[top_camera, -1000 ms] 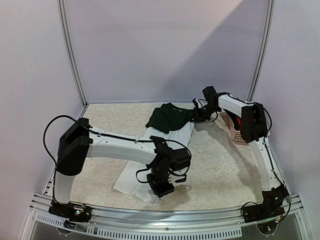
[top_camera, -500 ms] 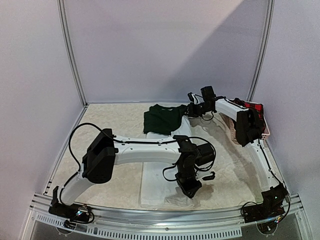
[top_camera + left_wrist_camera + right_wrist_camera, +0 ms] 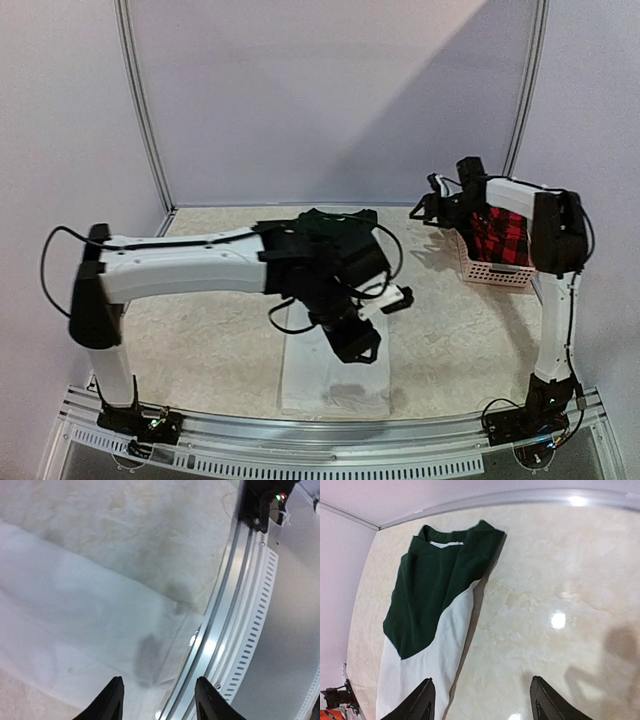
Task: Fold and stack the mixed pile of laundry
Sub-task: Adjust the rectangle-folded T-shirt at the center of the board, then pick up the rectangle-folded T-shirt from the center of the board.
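Left claw (image 3: 159, 684) higher, white cloth (image 3: 75, 615) below

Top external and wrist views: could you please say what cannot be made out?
- Top external: the left arm hides the middle of the long white cloth and the near edge of the dark green garment.
- Top external: the right arm covers part of the red-and-black checked shirt in the pink perforated plastic basket.
- Left wrist, right wrist: frame edges cut off the white cloth.
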